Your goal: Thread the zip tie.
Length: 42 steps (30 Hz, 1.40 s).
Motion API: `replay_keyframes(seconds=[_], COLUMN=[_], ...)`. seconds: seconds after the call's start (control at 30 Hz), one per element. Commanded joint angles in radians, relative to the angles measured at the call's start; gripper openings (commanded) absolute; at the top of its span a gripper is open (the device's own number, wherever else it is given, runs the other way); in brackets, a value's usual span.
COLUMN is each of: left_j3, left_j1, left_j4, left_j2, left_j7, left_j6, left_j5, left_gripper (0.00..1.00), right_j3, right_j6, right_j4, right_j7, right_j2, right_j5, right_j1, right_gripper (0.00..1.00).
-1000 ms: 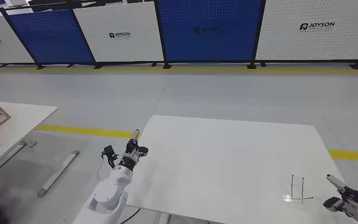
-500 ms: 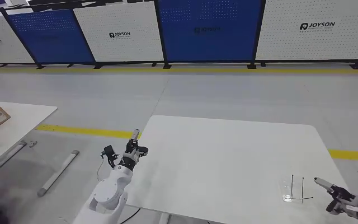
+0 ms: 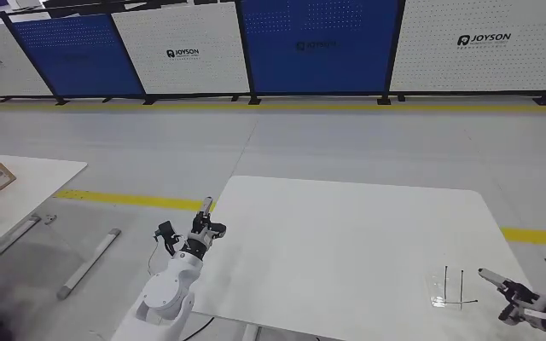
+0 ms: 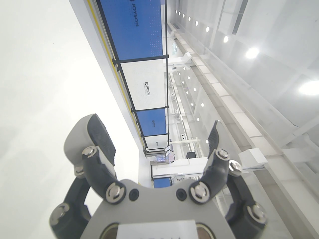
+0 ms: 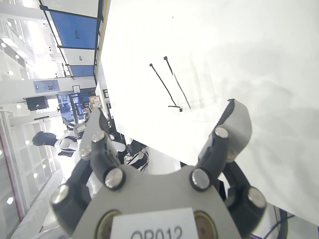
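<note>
We see two black zip ties [image 3: 445, 280] lying side by side on the white table [image 3: 341, 247], close to its near right corner. A shorter black piece [image 5: 174, 106] lies across their ends. The right gripper [image 3: 497, 288] hangs just beside them at the table's edge, not touching, its fingers spread wide and holding nothing. At the table's left edge we see the left gripper [image 4: 154, 123], likewise spread and empty, well apart from the ties.
</note>
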Motion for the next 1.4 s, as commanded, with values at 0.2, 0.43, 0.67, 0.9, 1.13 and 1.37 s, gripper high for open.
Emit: replay_keyframes(seconds=[0.2,0.43,0.67,0.9,1.13,1.37], left_j3=[0.0,0.0,0.0,0.0,0.0,0.0], left_j1=[0.0,0.0,0.0,0.0,0.0,0.0], left_j4=[0.0,0.0,0.0,0.0,0.0,0.0], left_j2=[0.0,0.0,0.0,0.0,0.0,0.0], left_j7=[0.0,0.0,0.0,0.0,0.0,0.0], left_j6=[0.0,0.0,0.0,0.0,0.0,0.0], left_j5=[0.0,0.0,0.0,0.0,0.0,0.0], left_gripper=[1.0,1.0,1.0,1.0,1.0,1.0], right_j3=[-0.041,-0.071,-0.071,-0.071,-0.064,-0.058], right_j6=[-0.046,-0.047,-0.047,-0.047,-0.122,-0.275], right_j4=[-0.018,0.01,0.01,0.01,0.013,0.033], right_j7=[0.094,0.147,0.147,0.147,0.176,0.187], right_j2=[0.023,0.034,0.034,0.034,0.039,0.093], right_j5=[-0.129,-0.129,-0.129,-0.129,-0.119,-0.074], right_j1=[0.034,0.078,0.078,0.078,0.08,0.058], right_gripper=[1.0,1.0,1.0,1.0,1.0,1.0])
